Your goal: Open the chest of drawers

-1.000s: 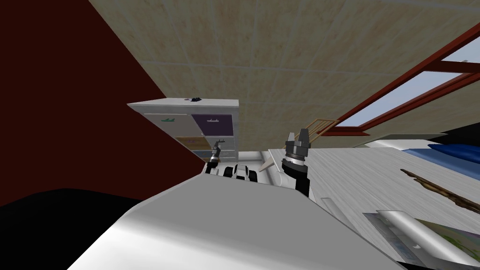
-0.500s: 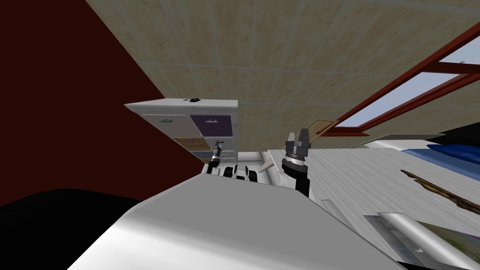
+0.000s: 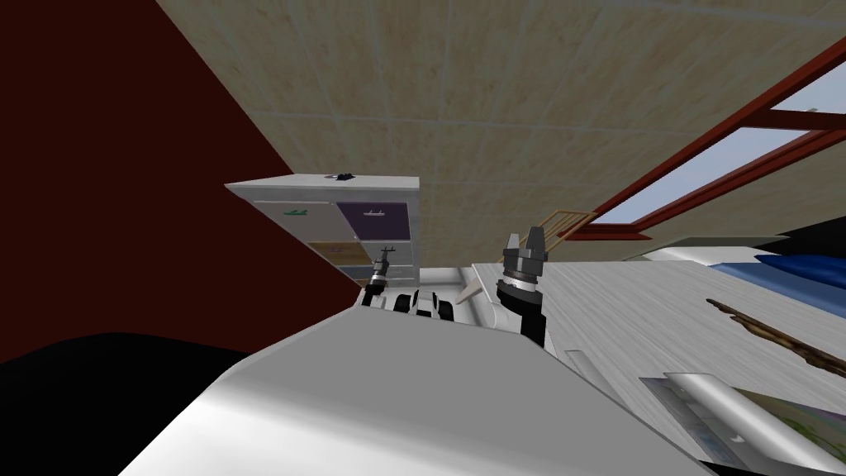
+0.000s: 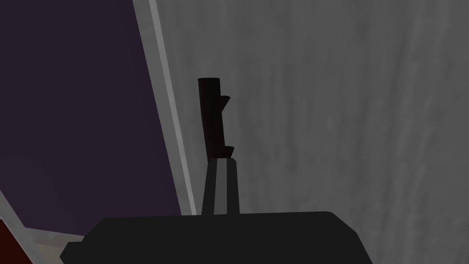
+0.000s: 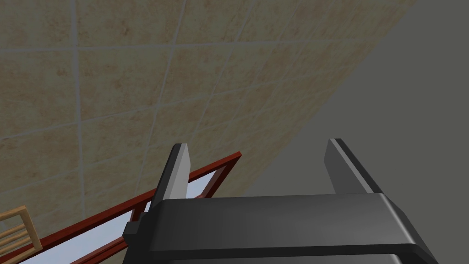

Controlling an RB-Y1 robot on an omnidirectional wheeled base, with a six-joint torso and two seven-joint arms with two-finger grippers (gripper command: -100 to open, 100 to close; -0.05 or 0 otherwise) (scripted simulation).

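The white chest of drawers (image 3: 330,216) stands against the tiled wall, with drawer fronts in several colours. My left gripper (image 3: 385,251) is at a grey drawer front (image 4: 343,114) beside a purple one (image 4: 68,114). Its fingers (image 4: 226,183) are shut together, and their tips meet the near end of a dark bar handle (image 4: 210,114) on the grey front. I cannot tell whether the handle is pinched. My right gripper (image 3: 526,240) is raised to the right of the chest, open (image 5: 259,169) and holding nothing.
A dark red wall (image 3: 124,165) runs close along the left, hiding the chest's lower left. A white-topped table (image 3: 661,306) with a brown stick (image 3: 777,335) lies to the right. A wooden chair (image 3: 563,223) stands below a red-framed window (image 3: 719,157). A small dark object (image 3: 343,174) sits on the chest.
My left gripper's fingers have closed at the drawer handle. Both arms otherwise hold their place, and the head view has shifted only slightly.
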